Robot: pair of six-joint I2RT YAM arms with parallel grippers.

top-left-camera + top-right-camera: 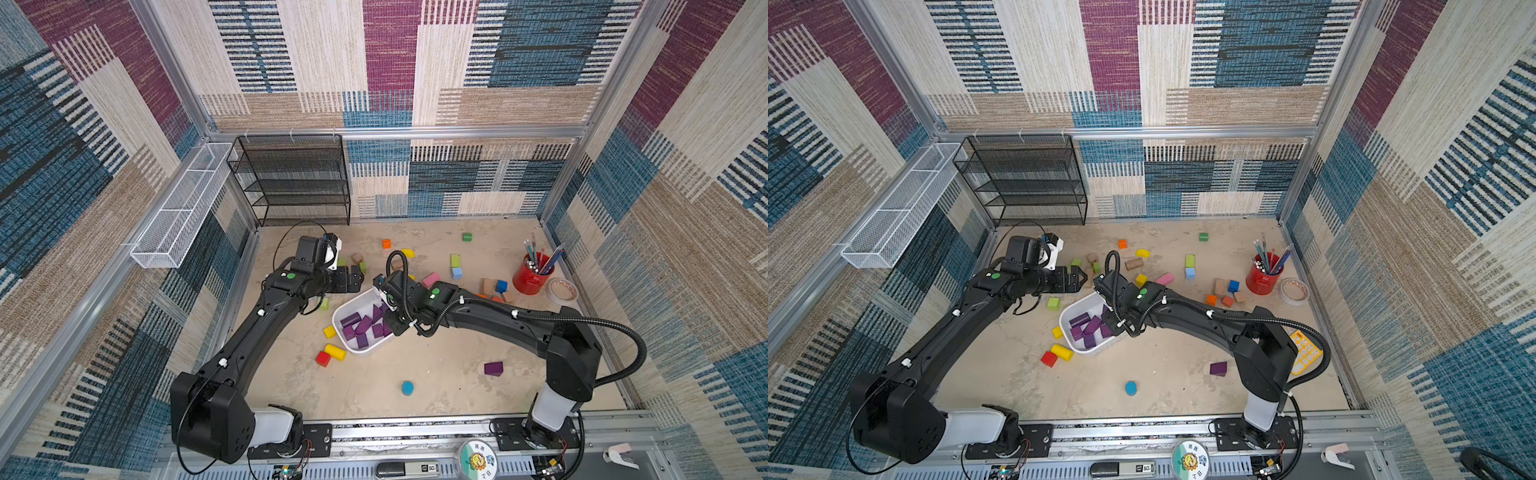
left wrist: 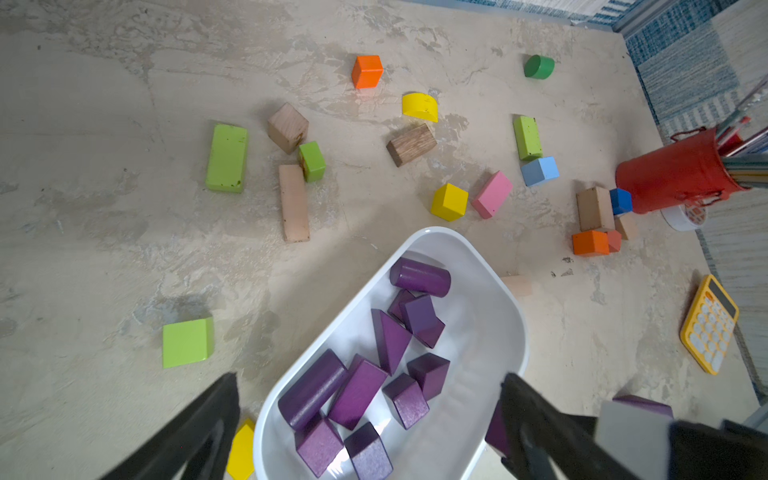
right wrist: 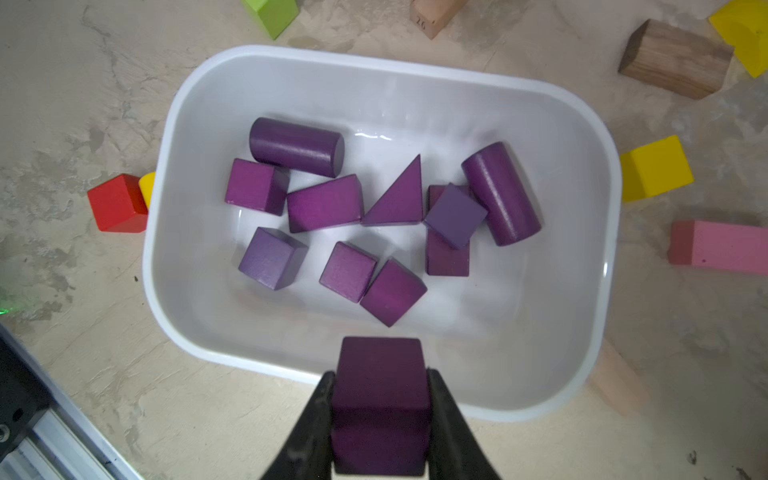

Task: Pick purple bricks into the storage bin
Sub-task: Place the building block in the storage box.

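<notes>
Surface: beige, mottled desk [image 1: 436, 399] inside patterned fabric walls, strewn with coloured blocks.
Container: the white storage bin [image 3: 374, 70] sits mid-desk between the two arms, askew to the desk's edges. Its long axis runs across the line of reach of the right pincer [image 3: 380, 374].
Sorted so far: about ten purple bricks [image 3: 324, 203] lie loose on the bin's floor. There are two cylinders on their sides pointing different ways, a wedge lying flat, several cubes, and one cube perched on a bar.
In the grip: the held brick [image 3: 380, 415] hangs above the bin's rim, not over the middle. It looks close to cubic, so it shows no clear long axis.
Right arm: the right pincer pinches that brick from two sides.
Left arm: the left pincer [image 2: 368, 384] is spread wide and empty, poised over one end of the bin.
Left out: one stray brick [image 1: 493, 368] lies on bare desk, well apart from the bin and nearer the right arm's base.
Progress: probably nearly done. The held brick needs dropping and the stray brick needs fetching, though others may be hidden under the arms.
Neighbours: a yellow cube [image 3: 656, 168] and a red cube [image 3: 118, 203] sit just beside the bin, with a pink bar [image 3: 723, 247] near.
</notes>
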